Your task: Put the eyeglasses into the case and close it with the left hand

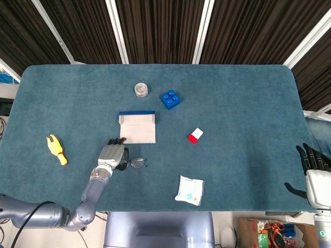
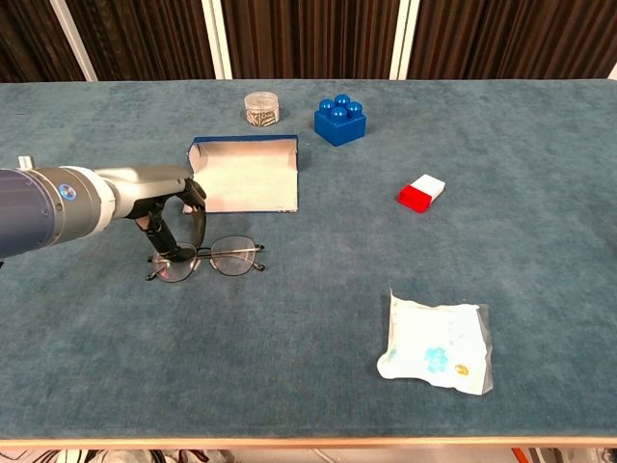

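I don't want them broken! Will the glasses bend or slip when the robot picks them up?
The eyeglasses have thin wire rims, so they probably bend easily and feel light. Lying flat on the fuzzy table, they may be tricky to pinch. The left hand reaches only one lens, so they might tilt.

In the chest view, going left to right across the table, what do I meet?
left hand → eyeglasses → case → blue brick → red-and-white block → plastic packet
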### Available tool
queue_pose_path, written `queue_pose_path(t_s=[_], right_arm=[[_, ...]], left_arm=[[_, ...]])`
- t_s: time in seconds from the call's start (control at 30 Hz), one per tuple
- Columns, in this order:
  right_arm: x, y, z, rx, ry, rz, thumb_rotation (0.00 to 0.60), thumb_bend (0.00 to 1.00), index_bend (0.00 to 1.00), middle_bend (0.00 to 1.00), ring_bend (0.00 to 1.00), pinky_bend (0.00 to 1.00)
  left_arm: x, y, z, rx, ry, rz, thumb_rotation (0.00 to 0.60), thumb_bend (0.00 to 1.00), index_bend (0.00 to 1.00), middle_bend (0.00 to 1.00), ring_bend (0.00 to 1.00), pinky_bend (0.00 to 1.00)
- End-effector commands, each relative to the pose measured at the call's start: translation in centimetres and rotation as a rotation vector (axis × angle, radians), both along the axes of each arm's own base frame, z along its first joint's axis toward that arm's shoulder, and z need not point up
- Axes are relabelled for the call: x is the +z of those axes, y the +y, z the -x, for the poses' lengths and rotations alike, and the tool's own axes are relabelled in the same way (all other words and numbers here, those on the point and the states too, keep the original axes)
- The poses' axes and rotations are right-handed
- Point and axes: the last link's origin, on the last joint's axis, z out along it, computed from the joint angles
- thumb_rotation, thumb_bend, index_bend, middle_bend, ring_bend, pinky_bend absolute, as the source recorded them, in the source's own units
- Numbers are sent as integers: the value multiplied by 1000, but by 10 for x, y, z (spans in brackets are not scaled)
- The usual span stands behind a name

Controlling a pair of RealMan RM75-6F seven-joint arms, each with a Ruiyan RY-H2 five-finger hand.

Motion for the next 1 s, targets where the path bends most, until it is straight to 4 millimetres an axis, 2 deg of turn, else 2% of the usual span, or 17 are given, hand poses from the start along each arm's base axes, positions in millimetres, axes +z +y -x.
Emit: queue_pose_path(t_s=[0.03, 1.0], right_arm=[[0, 0, 0, 1, 1, 1, 600, 13, 19, 0, 81, 225], [1, -1, 0, -5, -6, 3, 600, 14, 19, 0, 81, 224]], left_arm=[[0, 1, -1, -4, -1, -3, 600, 353, 521, 60, 0, 0], [-4, 3, -4, -6, 25, -3, 600, 369, 543, 61, 0, 0]])
